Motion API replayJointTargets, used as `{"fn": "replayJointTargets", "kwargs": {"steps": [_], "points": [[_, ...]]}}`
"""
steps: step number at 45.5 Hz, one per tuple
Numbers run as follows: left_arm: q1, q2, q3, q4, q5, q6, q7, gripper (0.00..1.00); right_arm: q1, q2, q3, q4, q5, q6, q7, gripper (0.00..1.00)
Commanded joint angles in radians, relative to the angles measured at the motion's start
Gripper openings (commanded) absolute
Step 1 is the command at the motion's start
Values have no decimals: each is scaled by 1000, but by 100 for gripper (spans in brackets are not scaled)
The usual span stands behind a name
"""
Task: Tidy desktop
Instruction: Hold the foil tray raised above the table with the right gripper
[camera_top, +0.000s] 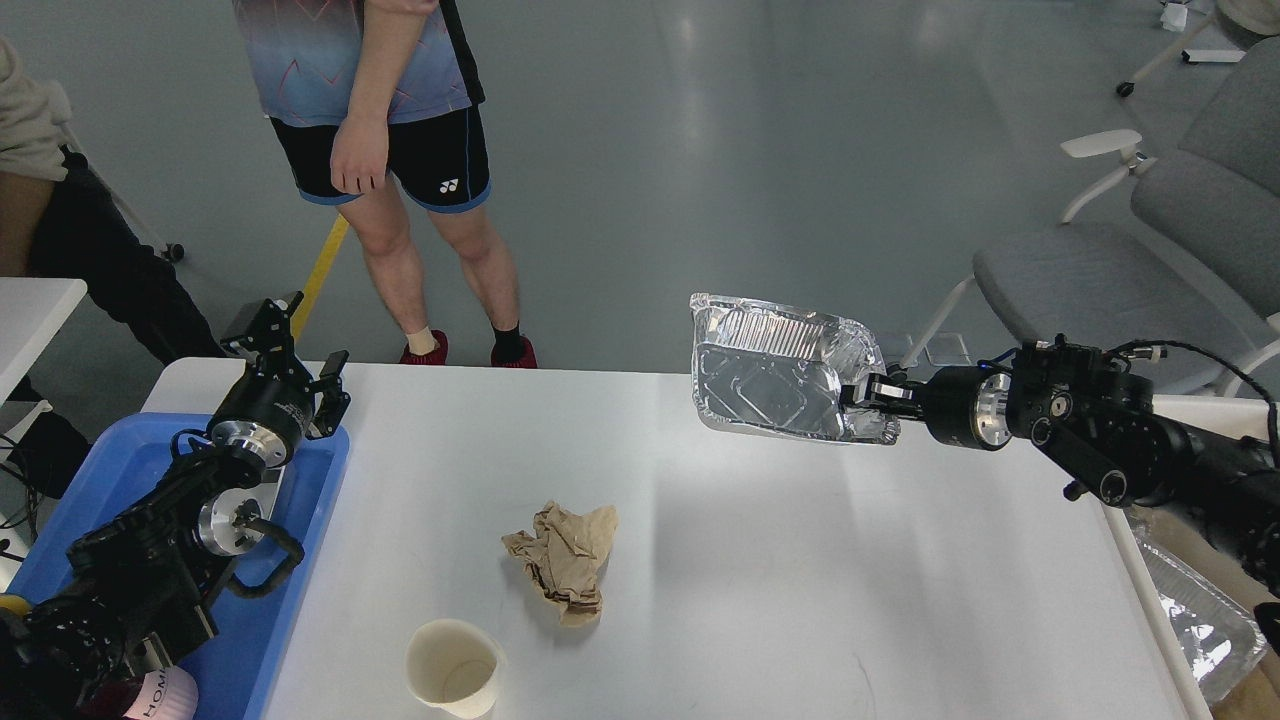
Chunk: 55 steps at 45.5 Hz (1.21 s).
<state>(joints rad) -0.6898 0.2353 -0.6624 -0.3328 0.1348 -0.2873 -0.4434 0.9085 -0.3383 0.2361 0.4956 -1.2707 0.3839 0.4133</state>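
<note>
The white desktop (760, 560) fills the middle of the head view. My right gripper (868, 392) is shut on the right rim of a crumpled foil tray (775, 368) and holds it high above the desktop's far edge. A crumpled brown paper (562, 558) lies on the desktop centre-left. A white paper cup (452, 667) stands upright near the front edge. My left gripper (300, 345) is open and empty above the far corner of the blue tray (300, 500).
A white bin (1190, 610) at the right edge holds another foil tray. A person (390, 150) stands behind the desktop's far edge. Grey chairs (1120, 260) stand at the back right. A small white table (30, 310) is at the far left.
</note>
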Motion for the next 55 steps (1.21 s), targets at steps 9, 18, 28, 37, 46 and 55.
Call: {"fn": "replayJointTargets", "kwargs": {"steps": [9,18,28,37,46,55], "points": [[-2,-14,9,0,0,14,0,89,32,199,-92,-261,1,-16,4,0],[-2,-14,9,0,0,14,0,89,33,199,-97,-276,-7,-20,6,0],[-4,-22,9,0,0,14,0,89,46,104,-97,-169,1,38,32,0],[-4,-18,10,0,2,14,2,89,53,-163,-129,234,4,59,-7,0],[-4,-25,10,1,2,17,2,89,56,-246,-130,342,68,58,-68,0],[-7,-34,10,1,3,27,2,89,56,-266,-133,343,87,55,-110,0]]}}
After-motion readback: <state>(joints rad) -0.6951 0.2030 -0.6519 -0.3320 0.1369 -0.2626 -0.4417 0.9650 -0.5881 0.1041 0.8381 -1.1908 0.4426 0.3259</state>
